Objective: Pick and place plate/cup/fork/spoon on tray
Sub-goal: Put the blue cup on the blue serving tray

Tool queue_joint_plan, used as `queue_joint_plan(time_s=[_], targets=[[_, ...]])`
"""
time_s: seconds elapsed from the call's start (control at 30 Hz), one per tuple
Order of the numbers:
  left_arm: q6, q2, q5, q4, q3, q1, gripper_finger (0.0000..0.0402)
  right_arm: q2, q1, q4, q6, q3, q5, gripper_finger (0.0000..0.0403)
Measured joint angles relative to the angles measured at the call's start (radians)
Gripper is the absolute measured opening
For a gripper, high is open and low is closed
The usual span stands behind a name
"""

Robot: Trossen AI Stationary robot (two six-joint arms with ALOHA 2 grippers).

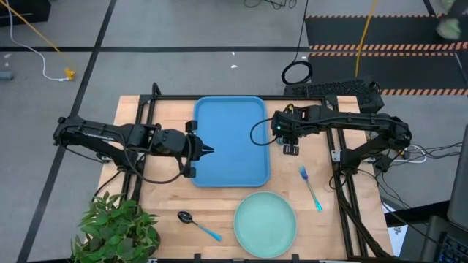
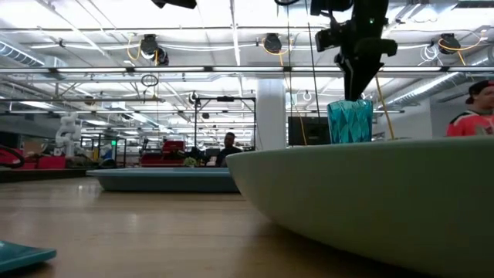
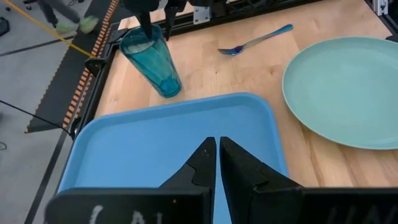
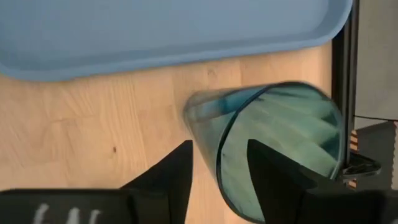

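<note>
The teal cup (image 3: pixel 152 59) stands on its base on the bare wood just right of the blue tray (image 1: pixel 230 142); it also shows in the low view (image 2: pixel 350 122). My right gripper (image 4: pixel 221 171) points down over the cup, open. One finger (image 4: pixel 273 171) is inside the mouth and the other (image 4: pixel 165 177) is outside, with the rim wall (image 4: pixel 219 163) in the gap between them. My left gripper (image 1: pixel 208 152) is shut and empty, hovering over the tray's left part. The mint plate (image 1: pixel 265 223), the fork (image 1: pixel 311 186) and the spoon (image 1: pixel 197 224) lie flat on the table.
A potted plant (image 1: pixel 117 226) stands at the near left corner. Black frame rails (image 1: pixel 146 109) run along the table's edges. The plate's rim (image 2: pixel 370 201) fills the low view's foreground. A person (image 2: pixel 475 112) is in the room beyond the table.
</note>
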Motion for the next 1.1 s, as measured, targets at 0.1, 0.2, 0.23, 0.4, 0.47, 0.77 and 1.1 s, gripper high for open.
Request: queue_joint_plan(time_s=[0.1, 0.2, 0.23, 0.4, 0.47, 0.77, 1.1], targets=[[0.003, 0.000, 0.000, 0.003, 0.000, 0.000, 0.0026, 0.000, -0.001, 0.002, 0.000, -0.020, 0.000, 0.0105], [0.003, 0.000, 0.000, 0.014, 0.000, 0.000, 0.0026, 0.000, -0.001, 0.004, 0.000, -0.038, -0.002, 0.0064], [0.005, 0.000, 0.000, 0.019, 0.000, 0.000, 0.0026, 0.000, -0.001, 0.005, 0.000, -0.041, -0.002, 0.0048], [0.019, 0.000, 0.000, 0.040, 0.000, 0.000, 0.0026, -0.004, 0.012, 0.028, 0.011, -0.043, 0.001, 0.0009], [0.021, 0.005, -0.001, 0.047, 0.000, 0.000, 0.0026, -0.012, 0.032, 0.049, 0.035, -0.043, 0.000, 0.0011], [0.127, 0.089, -0.005, 0.214, 0.000, -0.006, 0.0027, -0.040, 0.230, 0.092, 0.185, -0.042, 0.111, 0.0003], [0.276, 0.210, -0.004, 0.418, 0.002, -0.013, 0.0128, -0.037, 0.513, 0.099, 0.205, -0.042, 0.390, 0.0001]])
